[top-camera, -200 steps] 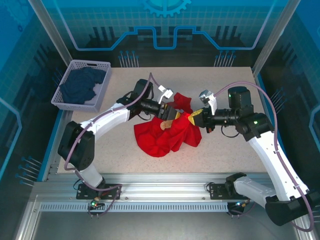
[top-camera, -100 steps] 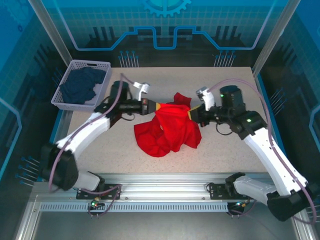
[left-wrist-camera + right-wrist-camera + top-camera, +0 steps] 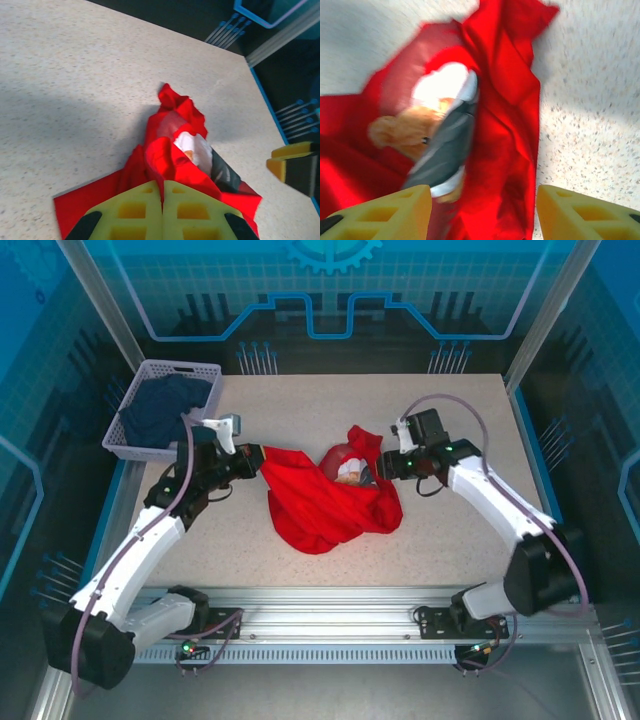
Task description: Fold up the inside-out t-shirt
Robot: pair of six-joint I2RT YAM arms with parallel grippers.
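Now the left hand (image 3: 257, 459), clenched on the inside-out t-shirt (image 3: 325, 512), has pulled farther left; the right hand (image 3: 380, 468) hangs released over its right edge, bare worktop (image 3: 455, 540) around.

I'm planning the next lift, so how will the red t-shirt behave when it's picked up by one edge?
Probably floppy: the red t-shirt lies crumpled in deep folds on the table. Likely light, since a small pinch in the shut left jaws holds a corner stretched out. It should sag and drape rather than hold its shape.
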